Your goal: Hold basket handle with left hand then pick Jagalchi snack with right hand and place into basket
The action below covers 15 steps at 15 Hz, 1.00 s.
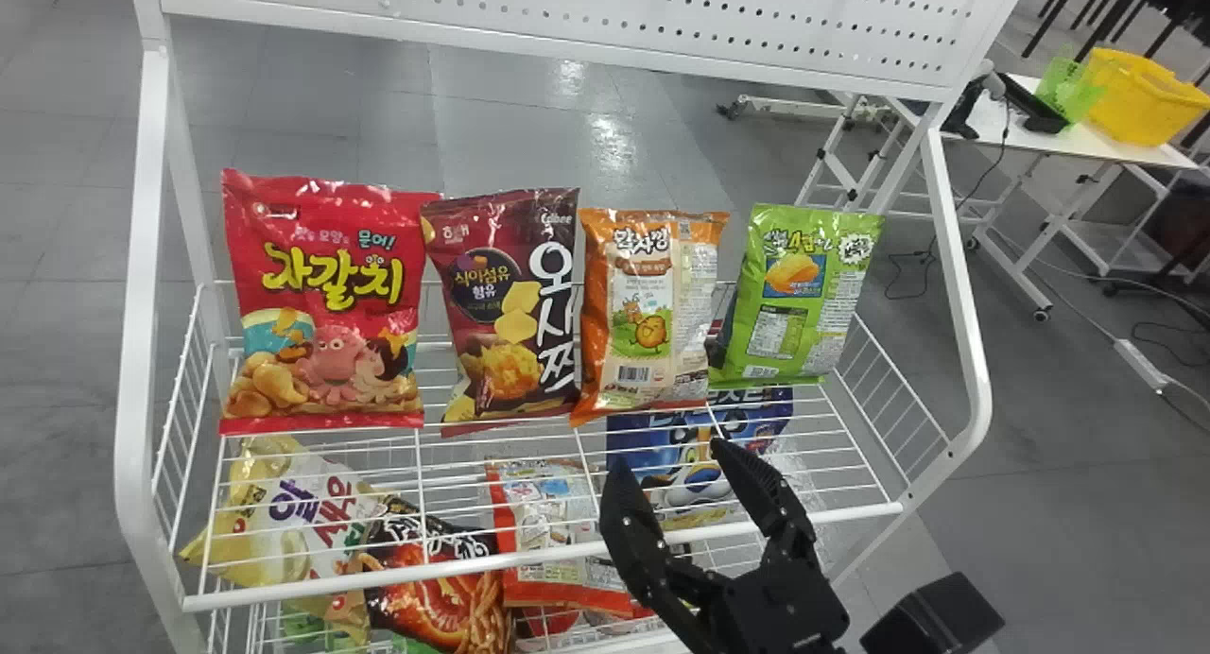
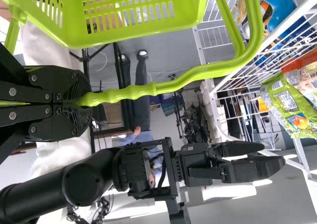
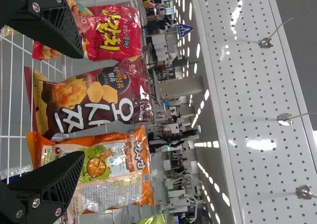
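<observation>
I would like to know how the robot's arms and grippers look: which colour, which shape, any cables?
The right arm is black, with a smooth tubular section, a round joint cap and a black cable near the wrist. The left gripper and right gripper are black too, with tapering fingers, textured inner faces and silver-coloured screws.

Right pincer [image 1: 669, 454] spread wide — beyond it, Jagalchi snack [image 3: 116, 35], maroon bag [image 3: 84, 97] (between), orange bag [image 3: 116, 172].

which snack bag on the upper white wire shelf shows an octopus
The shiny red Jagalchi snack bag, leftmost of four in the head view; only it shows a pink octopus.
</observation>
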{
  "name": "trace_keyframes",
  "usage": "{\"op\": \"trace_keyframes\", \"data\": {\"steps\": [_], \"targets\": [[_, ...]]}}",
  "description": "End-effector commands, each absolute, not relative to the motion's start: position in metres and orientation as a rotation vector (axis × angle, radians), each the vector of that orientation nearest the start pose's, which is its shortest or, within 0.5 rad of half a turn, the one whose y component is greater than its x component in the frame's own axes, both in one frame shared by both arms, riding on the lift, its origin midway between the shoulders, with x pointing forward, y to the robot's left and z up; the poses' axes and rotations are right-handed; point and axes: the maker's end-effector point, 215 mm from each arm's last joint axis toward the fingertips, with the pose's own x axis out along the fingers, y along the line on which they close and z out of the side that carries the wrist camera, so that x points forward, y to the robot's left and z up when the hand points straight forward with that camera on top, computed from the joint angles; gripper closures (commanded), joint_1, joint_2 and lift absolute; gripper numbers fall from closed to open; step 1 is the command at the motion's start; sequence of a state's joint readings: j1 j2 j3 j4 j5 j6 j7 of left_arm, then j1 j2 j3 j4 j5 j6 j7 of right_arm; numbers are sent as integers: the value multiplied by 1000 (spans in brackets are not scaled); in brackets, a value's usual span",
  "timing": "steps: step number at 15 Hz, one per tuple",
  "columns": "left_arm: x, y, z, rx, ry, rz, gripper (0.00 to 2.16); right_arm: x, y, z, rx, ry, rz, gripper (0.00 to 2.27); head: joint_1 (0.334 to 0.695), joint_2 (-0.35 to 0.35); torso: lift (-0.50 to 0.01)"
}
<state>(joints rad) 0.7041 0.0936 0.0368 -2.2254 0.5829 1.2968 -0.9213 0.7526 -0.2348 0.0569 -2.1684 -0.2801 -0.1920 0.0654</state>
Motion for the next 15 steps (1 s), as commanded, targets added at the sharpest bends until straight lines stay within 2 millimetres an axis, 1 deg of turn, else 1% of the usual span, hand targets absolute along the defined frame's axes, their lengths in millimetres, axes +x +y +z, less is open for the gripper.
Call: {"op": "trace_keyframes", "data": {"steps": [1, 8, 10, 12, 15], "targets": [[137, 2, -415, -1017, 1057, -1089, 1234, 368, -199, -316, 144, -16, 214, 120, 695, -350, -10], [135, 1, -413, -1017, 1056, -1095, 1234, 369, -201, -313, 143, -29, 211, 120, 695, -350, -10], [134, 1, -413, -1018, 1056, -1096, 1234, 374, -198, -309, 144, -41, 218, 120, 695, -350, -10], [132, 1, -413, -1018, 1060, -1094, 1234, 386, -185, -309, 144, -40, 240, 120, 695, -350, -10], [130, -3, -414, -1011, 1068, -1099, 1234, 400, -154, -305, 127, -40, 277, 120, 695, -350, -10]]}}
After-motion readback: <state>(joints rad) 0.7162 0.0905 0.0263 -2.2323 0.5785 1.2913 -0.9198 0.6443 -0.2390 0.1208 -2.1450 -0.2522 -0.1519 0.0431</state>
